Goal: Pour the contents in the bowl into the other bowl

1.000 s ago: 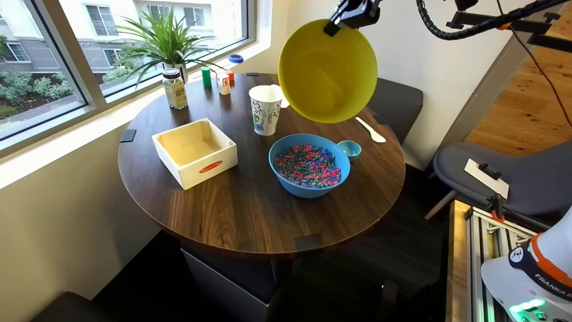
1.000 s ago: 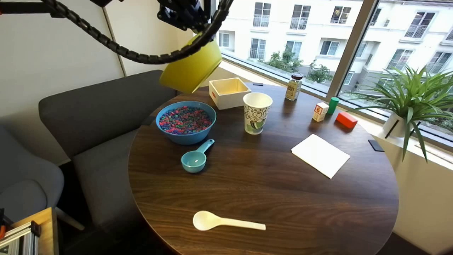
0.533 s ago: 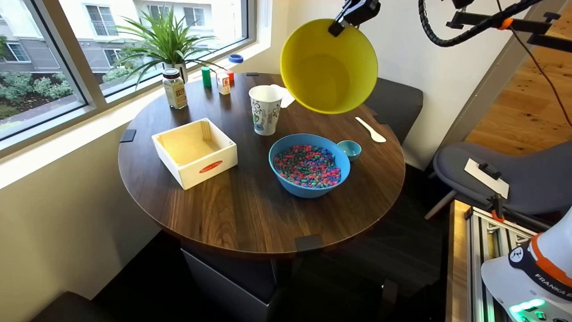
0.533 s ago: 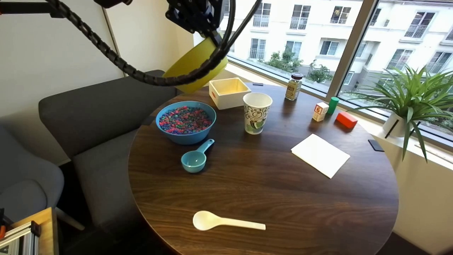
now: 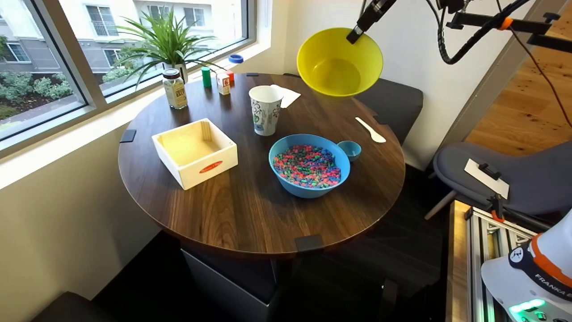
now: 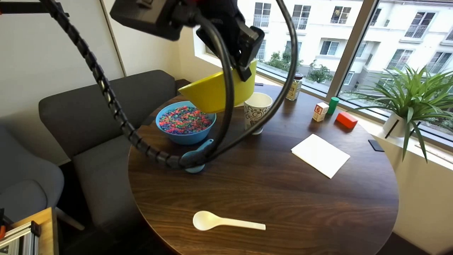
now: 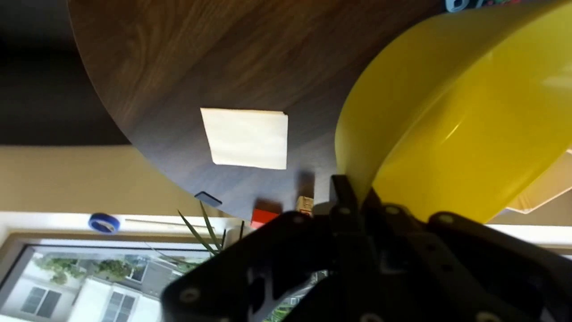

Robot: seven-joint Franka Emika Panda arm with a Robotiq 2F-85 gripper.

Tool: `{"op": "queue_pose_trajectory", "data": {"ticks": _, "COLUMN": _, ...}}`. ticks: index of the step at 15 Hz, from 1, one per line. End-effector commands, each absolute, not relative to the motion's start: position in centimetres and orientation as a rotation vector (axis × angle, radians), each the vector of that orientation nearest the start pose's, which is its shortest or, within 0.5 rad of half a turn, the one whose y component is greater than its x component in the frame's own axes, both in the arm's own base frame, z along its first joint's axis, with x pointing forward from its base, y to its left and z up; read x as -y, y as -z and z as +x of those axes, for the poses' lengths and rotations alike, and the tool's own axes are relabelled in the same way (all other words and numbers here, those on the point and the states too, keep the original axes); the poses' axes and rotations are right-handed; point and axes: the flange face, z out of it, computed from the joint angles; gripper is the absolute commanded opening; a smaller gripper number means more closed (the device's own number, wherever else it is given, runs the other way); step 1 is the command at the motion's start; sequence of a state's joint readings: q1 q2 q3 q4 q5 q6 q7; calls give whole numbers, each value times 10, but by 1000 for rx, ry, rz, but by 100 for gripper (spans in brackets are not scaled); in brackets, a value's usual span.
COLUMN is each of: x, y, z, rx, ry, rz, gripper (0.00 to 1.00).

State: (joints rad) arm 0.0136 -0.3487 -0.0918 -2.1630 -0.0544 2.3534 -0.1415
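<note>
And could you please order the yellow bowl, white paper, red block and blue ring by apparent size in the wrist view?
1. yellow bowl
2. white paper
3. red block and blue ring: too alike to rank

Daylight from the window, glint on the yellow bowl, blurred wrist view

base white | cable black, ribbed | claw black | screws seemingly grey
</note>
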Motion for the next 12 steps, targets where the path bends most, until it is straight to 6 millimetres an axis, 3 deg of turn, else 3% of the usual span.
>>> {"op": "queue_pose_trajectory", "data": {"ticks": 1, "x": 70, "y": -580, "z": 488, "rx": -135, "ry": 781, "rz": -3014, "gripper": 1}}
{"op": "queue_pose_trajectory", "data": {"ticks": 8, "x": 122, "y": -543, "z": 484, "rx": -513, "ry": 696, "rz": -2885, "gripper": 1}}
{"op": "queue_pose_trajectory", "data": {"ticks": 9, "x": 115, "y": -555, "z": 484, "rx": -421, "ry": 703, "rz": -2931, "gripper": 1}}
{"op": "queue_pose_trajectory", "data": {"ticks": 12, "x": 118, "y": -552, "z": 485, "rx": -430, "ry": 695, "rz": -2934, "gripper": 6}}
